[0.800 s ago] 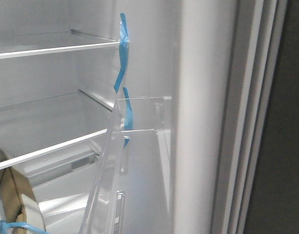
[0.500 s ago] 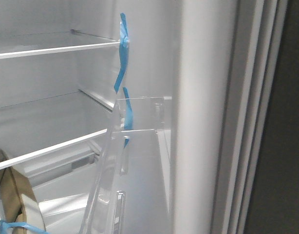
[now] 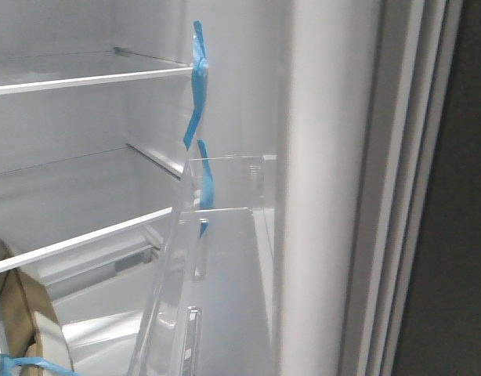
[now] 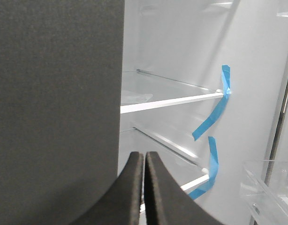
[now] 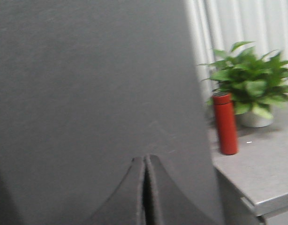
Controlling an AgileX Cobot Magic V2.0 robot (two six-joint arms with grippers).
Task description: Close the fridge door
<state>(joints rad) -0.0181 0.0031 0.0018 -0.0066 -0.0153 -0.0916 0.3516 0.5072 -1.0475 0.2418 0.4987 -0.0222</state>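
Front view – fridge door [image 3: 327,196] ajar, blue tape [image 3: 197,94], no legible writing

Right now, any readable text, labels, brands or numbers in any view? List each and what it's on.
None readable in any view.
Fridge door: plain dark grey face, no print.
Blue tape strips: blank.
Clear door bin: no marking visible.
Red bottle: no label visible; view is soft.
Brown roll, only partly in view: no print seen.

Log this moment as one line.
task: close fridge door | fridge door: still open | left gripper: shut, empty | right gripper: shut, against the door's dark face
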